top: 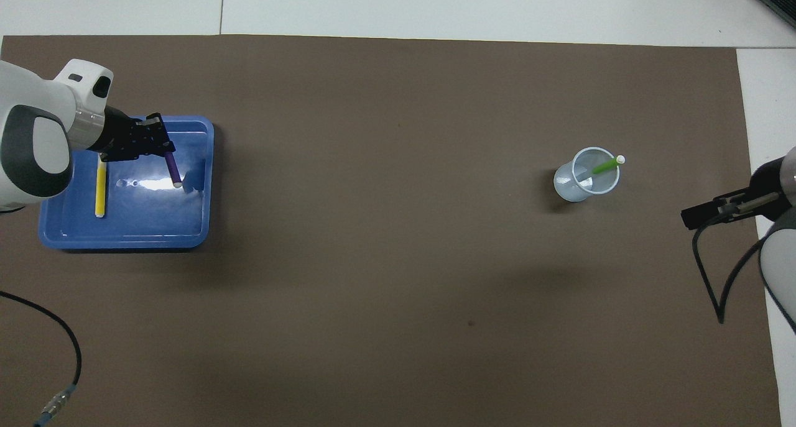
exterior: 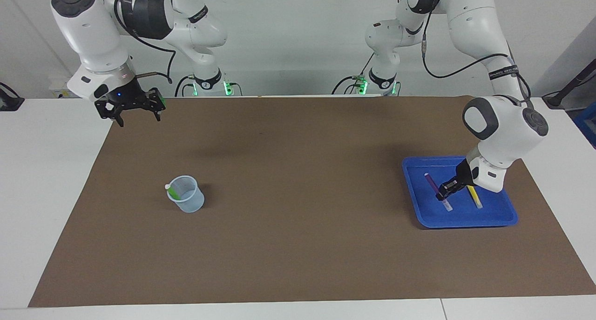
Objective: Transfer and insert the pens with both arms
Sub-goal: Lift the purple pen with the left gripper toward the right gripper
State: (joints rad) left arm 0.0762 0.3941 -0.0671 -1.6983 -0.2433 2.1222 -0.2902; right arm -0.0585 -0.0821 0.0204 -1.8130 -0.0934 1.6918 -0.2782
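Observation:
My left gripper [exterior: 444,190] [top: 157,145] is shut on the purple pen [exterior: 432,182] [top: 172,169] over the blue tray [exterior: 465,221] [top: 124,240]. The pen slants, its whitish cap end low by the tray floor; I cannot tell whether it touches. The yellow pen [exterior: 475,199] [top: 99,191] lies flat in the tray beside it. The green pen [exterior: 172,192] [top: 602,166] leans inside a clear cup [exterior: 190,202] [top: 583,184] toward the right arm's end. My right gripper [exterior: 139,117] hangs open and still over the mat's corner near its base.
A brown mat [exterior: 298,180] [top: 398,259] covers most of the white table. The tray sits at the left arm's end. A black cable [top: 43,346] trails over the mat near the left arm's base.

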